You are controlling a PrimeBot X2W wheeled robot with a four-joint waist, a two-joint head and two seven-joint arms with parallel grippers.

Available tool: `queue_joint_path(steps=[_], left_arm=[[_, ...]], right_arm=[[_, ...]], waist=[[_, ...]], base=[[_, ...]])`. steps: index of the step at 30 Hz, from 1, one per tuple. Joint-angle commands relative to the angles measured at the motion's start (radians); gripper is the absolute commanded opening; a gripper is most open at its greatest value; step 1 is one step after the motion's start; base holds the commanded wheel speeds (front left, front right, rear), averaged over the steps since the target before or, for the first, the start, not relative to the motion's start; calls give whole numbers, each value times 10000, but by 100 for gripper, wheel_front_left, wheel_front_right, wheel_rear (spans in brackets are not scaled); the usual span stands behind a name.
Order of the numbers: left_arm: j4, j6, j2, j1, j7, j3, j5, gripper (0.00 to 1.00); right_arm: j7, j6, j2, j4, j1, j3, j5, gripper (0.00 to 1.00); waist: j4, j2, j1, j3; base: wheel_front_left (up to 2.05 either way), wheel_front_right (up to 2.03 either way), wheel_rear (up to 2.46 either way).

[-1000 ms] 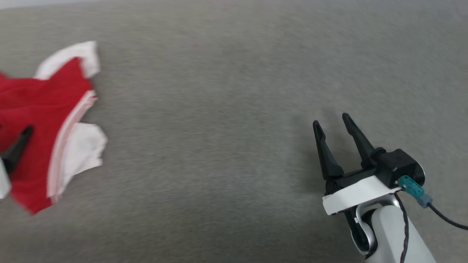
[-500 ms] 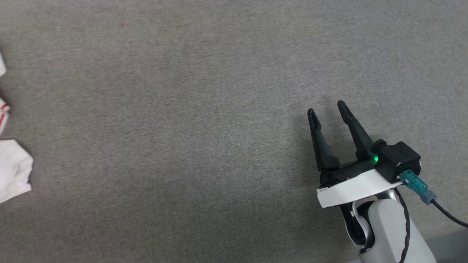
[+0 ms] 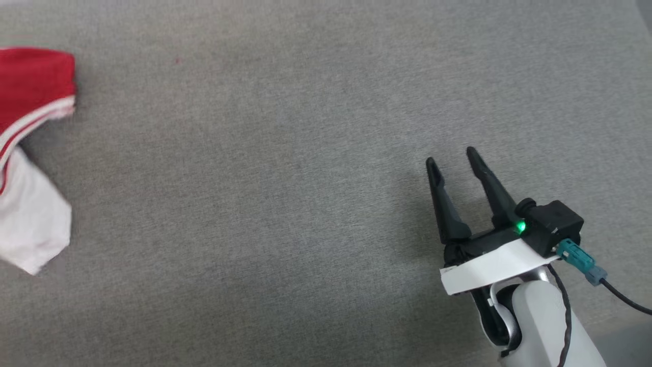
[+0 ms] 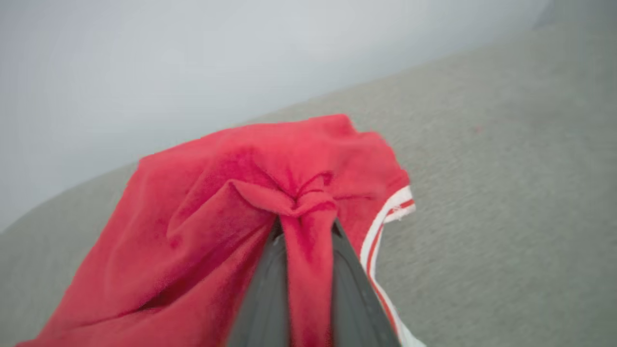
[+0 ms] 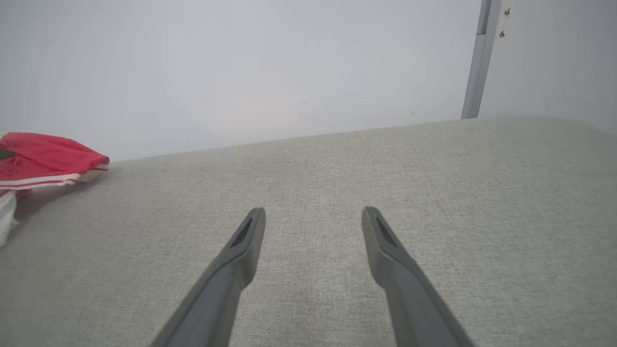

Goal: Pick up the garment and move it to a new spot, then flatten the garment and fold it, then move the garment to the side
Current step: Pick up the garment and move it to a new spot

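Presently the left gripper [image 4: 307, 230] has its fingers pinched on just a small bunched fold of the garment [image 4: 217, 202] at the far left of the grey surface [image 3: 305, 204], so it could slip free once carried, while the right gripper [image 3: 452, 158] stands wide open, empty

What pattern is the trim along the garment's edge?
The trim is white with red stripes; clearest in the left wrist view.

Red garment [image 4: 231, 202] pinched in left gripper [image 4: 308, 231]

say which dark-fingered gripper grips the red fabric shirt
The left gripper: its jaws pinch a fold of the bright red fabric shirt; the right gripper stands open and empty.
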Motion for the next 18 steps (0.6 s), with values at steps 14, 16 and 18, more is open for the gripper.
queue_joint_path(steps=[14,16,18], left_arm=[[-3569,21,-1819,-3935,419,-2641,429,0],[-4020,21,-2113,-4301,616,-3155,256,0],[-4301,21,-2276,-4499,810,-3638,27,0]], right_arm=[[-52,1,1,-275,404,186,1339,100],[-52,1,-1,-343,456,236,1522,100],[-52,1,1,-402,496,315,1703,100]], waist=[[-1639,0,0,229],[-1912,0,0,333],[-2187,0,0,429]], base=[[0,0,0],[0,0,0],[0,0,0]])
